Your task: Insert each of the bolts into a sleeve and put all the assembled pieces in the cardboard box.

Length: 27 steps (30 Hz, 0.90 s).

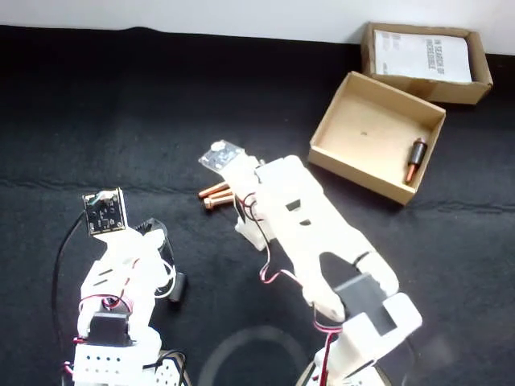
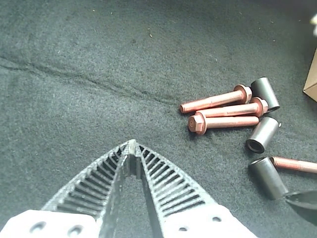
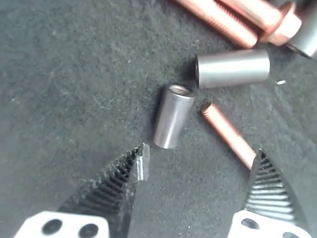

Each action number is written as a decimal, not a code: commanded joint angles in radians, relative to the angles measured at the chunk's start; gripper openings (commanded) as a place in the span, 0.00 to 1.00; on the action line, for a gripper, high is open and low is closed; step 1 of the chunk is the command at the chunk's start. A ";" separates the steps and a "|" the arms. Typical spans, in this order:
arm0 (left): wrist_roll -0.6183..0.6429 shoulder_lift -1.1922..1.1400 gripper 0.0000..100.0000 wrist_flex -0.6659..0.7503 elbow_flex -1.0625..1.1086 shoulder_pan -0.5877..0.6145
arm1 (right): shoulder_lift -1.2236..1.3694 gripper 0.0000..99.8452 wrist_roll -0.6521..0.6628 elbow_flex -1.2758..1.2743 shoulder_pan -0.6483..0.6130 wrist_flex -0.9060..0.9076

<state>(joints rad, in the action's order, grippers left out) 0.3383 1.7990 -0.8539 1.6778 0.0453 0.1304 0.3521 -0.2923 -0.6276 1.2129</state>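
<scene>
The right arm's jaws stand spread wide over the black surface (image 1: 161, 96); a grey sleeve (image 3: 173, 116) lies just beyond, between their tips, long axis pointing roughly away from them, open bore at its far end. A copper bolt (image 3: 230, 136) lies just beside it, headless end near that bore. The left arm's jaws are pressed together, well apart, so the right arm is nearer. Far right, the cardboard box (image 1: 362, 133) holds one assembled piece (image 1: 416, 159)

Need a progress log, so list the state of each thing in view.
left gripper: shut, empty.
right gripper: open, empty.
cardboard box: open, holding one assembled piece.
bolts: four loose, lying flat.
sleeves: three, lying flat, no bolt inserted.
</scene>
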 commanded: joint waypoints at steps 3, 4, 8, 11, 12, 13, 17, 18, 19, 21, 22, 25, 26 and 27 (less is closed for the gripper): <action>-0.005 0.007 0.01 -0.002 0.018 0.010 | 0.077 0.30 0.005 0.094 -0.007 -0.019; -0.005 0.007 0.01 -0.002 0.018 0.010 | 0.093 0.30 0.005 0.110 -0.007 -0.019; -0.005 0.008 0.01 -0.002 0.018 0.010 | 0.142 0.30 0.002 0.168 -0.027 -0.019; -0.005 0.008 0.01 -0.002 0.018 0.010 | 0.168 0.30 -0.008 0.196 -0.051 -0.019; -0.005 0.008 0.01 0.000 0.018 0.010 | 0.174 0.30 -0.023 0.202 -0.062 -0.019; -0.005 0.008 0.01 0.000 0.018 0.010 | 0.176 0.30 -0.035 0.202 -0.070 -0.019; -0.005 0.008 0.01 0.000 0.018 0.012 | 0.176 0.30 -0.049 0.202 -0.101 -0.016; -0.005 0.008 0.01 0.000 0.018 0.012 | 0.176 0.30 -0.061 0.202 -0.101 -0.004; -0.005 0.008 0.01 0.000 0.018 0.012 | 0.176 0.30 -0.078 0.202 -0.101 0.008; -0.005 0.008 0.01 0.000 0.018 0.012 | 0.176 0.30 -0.107 0.216 -0.099 0.039; -0.005 0.008 0.01 0.000 0.018 0.012 | 0.176 0.30 -0.115 0.223 -0.096 0.058; -0.005 0.008 0.01 0.000 0.018 0.012 | 0.176 0.30 -0.124 0.246 -0.094 0.081; -0.005 0.008 0.01 0.000 0.018 0.012 | 0.174 0.30 -0.141 0.252 -0.093 0.081; -0.005 0.008 0.01 0.000 0.018 0.012 | 0.174 0.29 -0.157 0.262 -0.093 0.081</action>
<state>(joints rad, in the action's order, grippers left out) 0.3383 1.7990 -0.8539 1.6778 0.0453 0.3115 0.2309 -0.0852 -0.7196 1.2835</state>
